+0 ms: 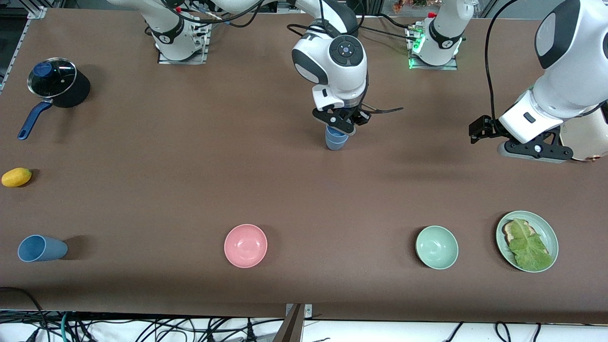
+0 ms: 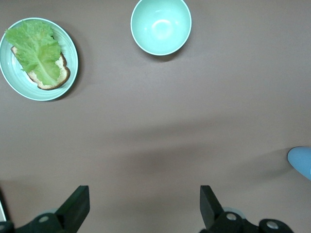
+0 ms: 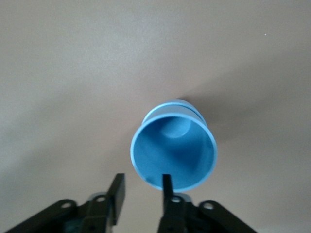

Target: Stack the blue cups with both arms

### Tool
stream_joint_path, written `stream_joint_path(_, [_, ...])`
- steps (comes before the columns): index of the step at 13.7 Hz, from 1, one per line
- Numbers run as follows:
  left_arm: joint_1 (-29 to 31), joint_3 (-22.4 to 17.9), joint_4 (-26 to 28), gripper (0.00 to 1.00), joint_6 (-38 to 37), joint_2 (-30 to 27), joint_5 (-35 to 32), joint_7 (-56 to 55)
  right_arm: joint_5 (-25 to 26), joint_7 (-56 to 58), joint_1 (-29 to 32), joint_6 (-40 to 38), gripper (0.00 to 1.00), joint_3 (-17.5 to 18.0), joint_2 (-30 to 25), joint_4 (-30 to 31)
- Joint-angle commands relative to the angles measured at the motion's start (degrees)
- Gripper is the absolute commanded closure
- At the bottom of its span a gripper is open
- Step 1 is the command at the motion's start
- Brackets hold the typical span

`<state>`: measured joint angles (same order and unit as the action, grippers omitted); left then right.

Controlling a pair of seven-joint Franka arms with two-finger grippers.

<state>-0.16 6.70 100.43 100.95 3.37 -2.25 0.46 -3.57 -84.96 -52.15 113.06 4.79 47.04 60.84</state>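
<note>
A sky blue cup [image 1: 336, 138] stands upright on the table near the middle. My right gripper [image 1: 339, 126] is right over it. In the right wrist view the gripper [image 3: 141, 187] is open. One finger is inside the cup's [image 3: 173, 151] rim and the other is outside, with a gap between that finger and the wall. A duller slate blue cup [image 1: 42, 248] lies on its side near the front camera, at the right arm's end of the table. My left gripper [image 1: 534, 151] hangs wide open and empty over bare table [image 2: 145, 204] at the left arm's end. The sky blue cup shows at that view's edge [image 2: 302, 162].
A pink bowl [image 1: 245, 245] and a pale green bowl [image 1: 437, 247] [image 2: 160, 26] sit near the front camera. A green plate [image 1: 553, 237] [image 2: 74, 48] holds bread and lettuce. A black pot with a glass lid [image 1: 57, 83] and a yellow fruit [image 1: 16, 177] lie at the right arm's end.
</note>
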Motion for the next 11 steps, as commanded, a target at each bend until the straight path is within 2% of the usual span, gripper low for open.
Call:
stream_joint_path(1, [-0.46,-0.37,-1.90,0.00,-1.46,0.84,0.14,0.86,-0.56,0.76,1.69,-1.43,0.21,0.22,-1.25,-0.38])
stream_joint_path(3, [-0.55,-0.37,-1.90,0.00,-1.64,0.84,0.14,0.78,-0.56,6.35,4.23,-4.67,0.14,0.22,-2.91,-0.38])
stream_joint_path(6, [-0.55,-0.37,-1.90,0.00,-2.25,0.84,0.14,0.78,-0.56,21.36,10.90,-11.34,0.02,-0.13,-6.95,-0.29])
stream_joint_path(11, [-0.55,-0.37,-1.90,0.00,-2.43,0.84,0.14,0.77,-0.65,49.14,24.44,-25.93,0.01,-0.74,-15.12,0.06])
